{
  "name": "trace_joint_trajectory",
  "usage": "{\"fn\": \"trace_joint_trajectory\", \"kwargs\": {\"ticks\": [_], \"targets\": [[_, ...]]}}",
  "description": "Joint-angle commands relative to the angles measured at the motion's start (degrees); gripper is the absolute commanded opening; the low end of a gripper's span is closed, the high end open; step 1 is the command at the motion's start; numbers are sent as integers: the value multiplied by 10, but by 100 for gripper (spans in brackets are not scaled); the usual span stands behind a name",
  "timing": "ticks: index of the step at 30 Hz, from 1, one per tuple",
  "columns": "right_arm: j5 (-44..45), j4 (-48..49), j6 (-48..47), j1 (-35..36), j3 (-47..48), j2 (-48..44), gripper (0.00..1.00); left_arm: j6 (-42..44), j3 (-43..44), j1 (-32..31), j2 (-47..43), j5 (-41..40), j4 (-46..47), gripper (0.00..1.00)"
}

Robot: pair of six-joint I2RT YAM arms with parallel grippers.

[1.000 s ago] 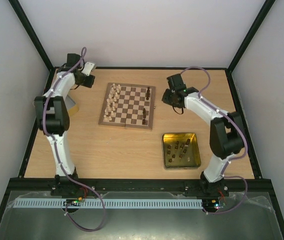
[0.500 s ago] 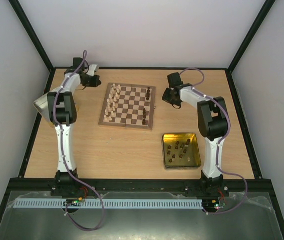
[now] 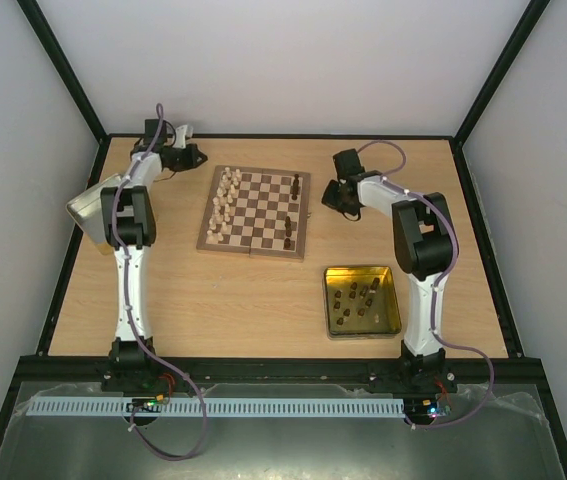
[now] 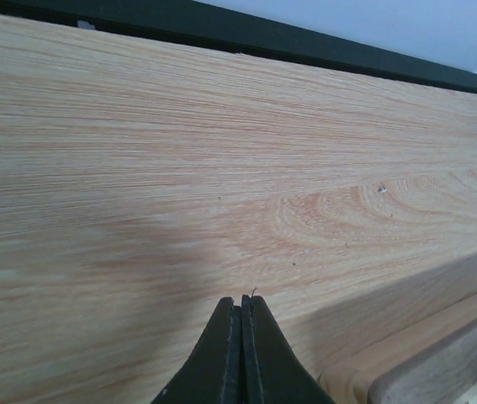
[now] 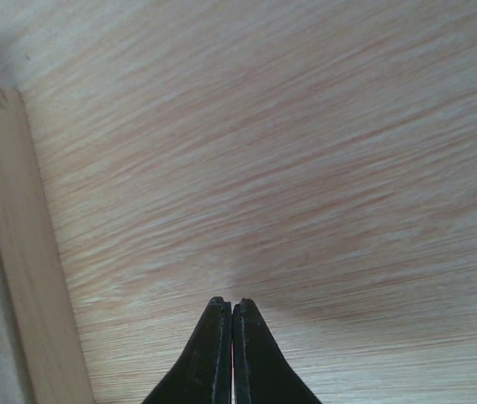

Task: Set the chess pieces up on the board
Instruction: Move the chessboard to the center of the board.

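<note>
The board [image 3: 254,212] lies at the table's middle back. Several cream chess pieces [image 3: 225,205] stand in its two left columns. A few dark chess pieces [image 3: 292,210] stand along its right side. More dark pieces [image 3: 357,298] lie in the yellow-gold tin [image 3: 387,318]. My left gripper [image 3: 193,157] is shut and empty, low over bare table left of the board's far corner. In the left wrist view [image 4: 241,299] the board's edge [image 4: 440,370] shows at the lower right. My right gripper [image 3: 335,196] is shut and empty just right of the board. In the right wrist view [image 5: 231,303] the board's border [image 5: 28,252] shows at the left.
A silver metal tin [image 3: 85,207] sits at the table's left edge beside the left arm. The black frame rail [image 4: 305,34] runs along the table's back edge. Grey walls enclose the table on three sides.
Both arms have come down low over the table. The left gripper has shifted a little right toward the board. The right gripper has stayed just right of the board. The pieces have not moved.
</note>
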Motion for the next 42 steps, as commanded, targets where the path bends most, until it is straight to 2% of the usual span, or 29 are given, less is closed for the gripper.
{"fn": "trace_joint_trajectory", "kwargs": {"ticks": [1,15,30,42], "targets": [[-8,11,-4,3,-14,15,2,-55,27,-4,24,44,33,2],[-58,23,-1,3,-23,39,2,-87,70,-29,54,41,30,3],[-72,15,-10,13,-38,33,2,-91,46,-24,53,47,-17,2],[-72,-4,-29,46,-32,49,2,-61,18,-26,55,129,-61,3]]}}
